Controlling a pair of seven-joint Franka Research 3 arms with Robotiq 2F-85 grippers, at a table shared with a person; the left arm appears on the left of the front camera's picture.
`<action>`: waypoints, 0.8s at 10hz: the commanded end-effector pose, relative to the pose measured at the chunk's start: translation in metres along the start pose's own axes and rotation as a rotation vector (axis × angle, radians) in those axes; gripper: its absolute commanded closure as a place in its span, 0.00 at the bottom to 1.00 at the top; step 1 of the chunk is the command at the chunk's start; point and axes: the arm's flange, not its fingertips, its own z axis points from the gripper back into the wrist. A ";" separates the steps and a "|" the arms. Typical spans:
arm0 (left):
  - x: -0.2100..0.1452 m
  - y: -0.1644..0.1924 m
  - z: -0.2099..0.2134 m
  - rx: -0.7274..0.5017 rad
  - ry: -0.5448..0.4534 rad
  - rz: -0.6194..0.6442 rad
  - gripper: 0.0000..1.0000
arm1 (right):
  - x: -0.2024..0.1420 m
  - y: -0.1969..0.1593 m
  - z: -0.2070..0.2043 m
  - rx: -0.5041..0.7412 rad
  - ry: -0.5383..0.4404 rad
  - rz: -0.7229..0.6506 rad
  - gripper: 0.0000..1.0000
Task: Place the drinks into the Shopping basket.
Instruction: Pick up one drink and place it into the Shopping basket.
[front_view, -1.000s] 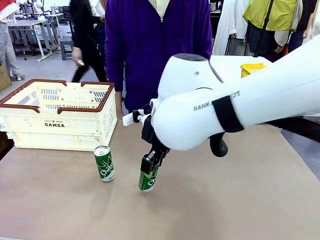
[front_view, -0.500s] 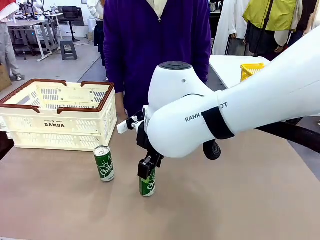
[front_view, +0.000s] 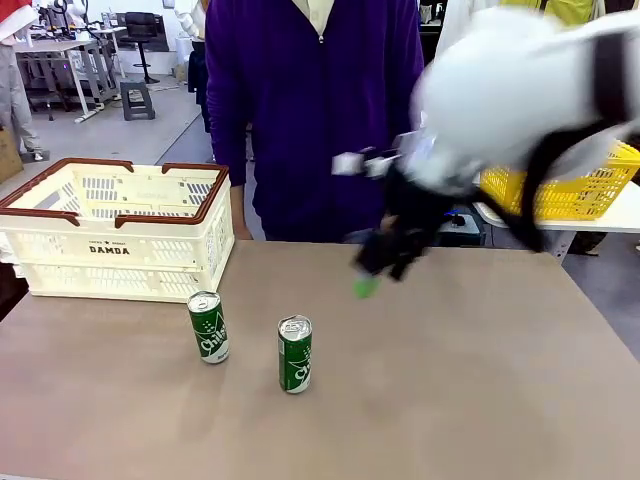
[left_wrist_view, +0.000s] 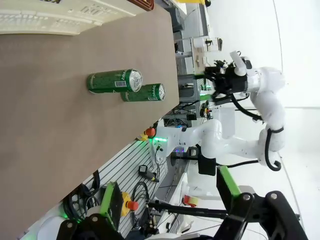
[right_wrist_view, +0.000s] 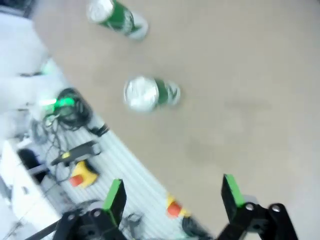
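My left jaws and right jaws both stand spread, pinching nothing. Upright on the table (front_view: 450, 400) — left can (front_view: 208, 327), right can (front_view: 295, 353) — Shopping basket (front_view: 110, 262) at their ten o'clock. Closing off-centre could topple one into its neighbour.

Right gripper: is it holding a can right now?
No, the right gripper is open and empty above the table.

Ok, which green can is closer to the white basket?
The left can, standing just before the Shopping basket's front corner; the right can sits farther out, toward the table's middle.
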 end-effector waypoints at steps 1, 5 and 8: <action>-0.001 0.000 0.001 -0.003 0.009 -0.013 0.00 | -0.109 -0.116 0.085 0.277 -0.063 -0.386 0.00; -0.001 0.000 0.001 -0.003 0.009 -0.013 0.00 | -0.320 -0.307 0.125 0.948 -0.495 -0.891 0.00; -0.001 0.000 0.001 -0.003 0.009 -0.013 0.00 | -0.426 -0.385 0.085 1.290 -0.889 -0.998 0.00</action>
